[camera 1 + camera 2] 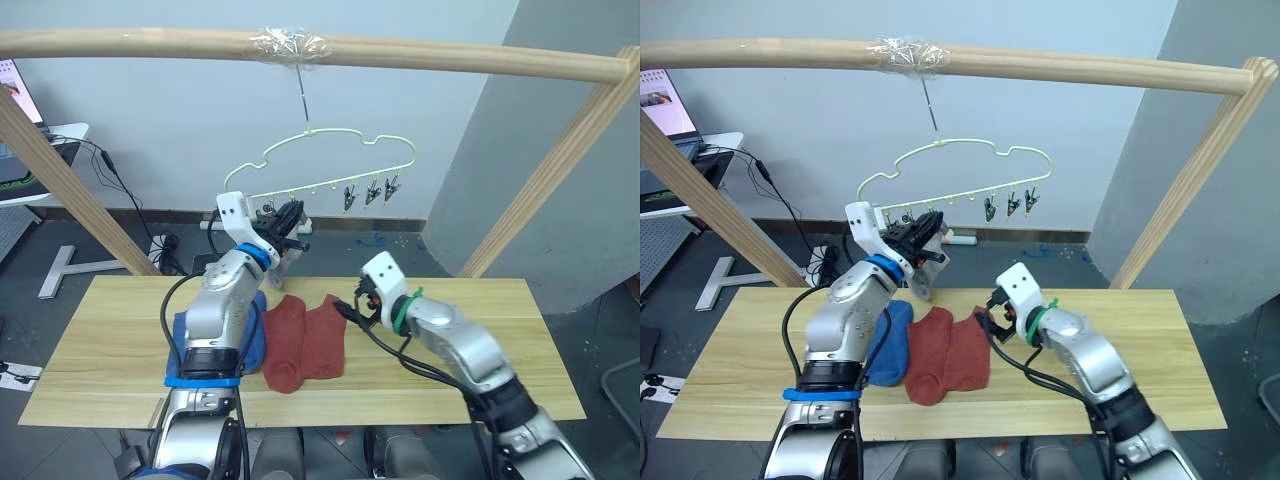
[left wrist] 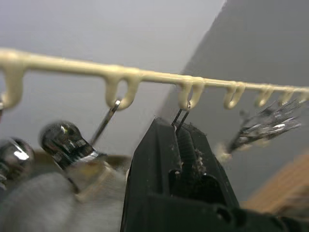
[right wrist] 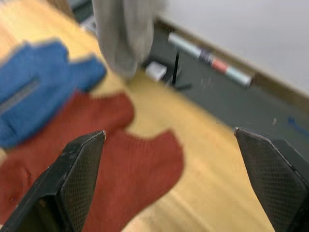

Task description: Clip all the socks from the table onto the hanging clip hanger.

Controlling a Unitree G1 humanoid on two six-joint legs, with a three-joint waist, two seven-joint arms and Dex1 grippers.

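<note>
The pale wire clip hanger [image 1: 335, 160] hangs by its hook from the wooden pole. Three bare dark clips [image 1: 371, 191] dangle at its right end. My left gripper [image 1: 292, 218] is raised to the hanger's left clips and is shut on one clip [image 2: 179, 126]. A light grey sock [image 3: 124, 34] hangs just below that gripper. Two rust-red socks [image 1: 305, 342] lie side by side on the table [image 1: 480, 350]. Blue socks [image 1: 890, 345] lie to their left, partly hidden by my left arm. My right gripper [image 3: 176, 181] hovers open just above the red socks' right edge.
A round wooden pole frame [image 1: 420, 55] spans overhead, with slanted legs at both table ends. A desk with a screen [image 1: 20, 110] and floor cables stand beyond the table at left. The table's right half is bare wood.
</note>
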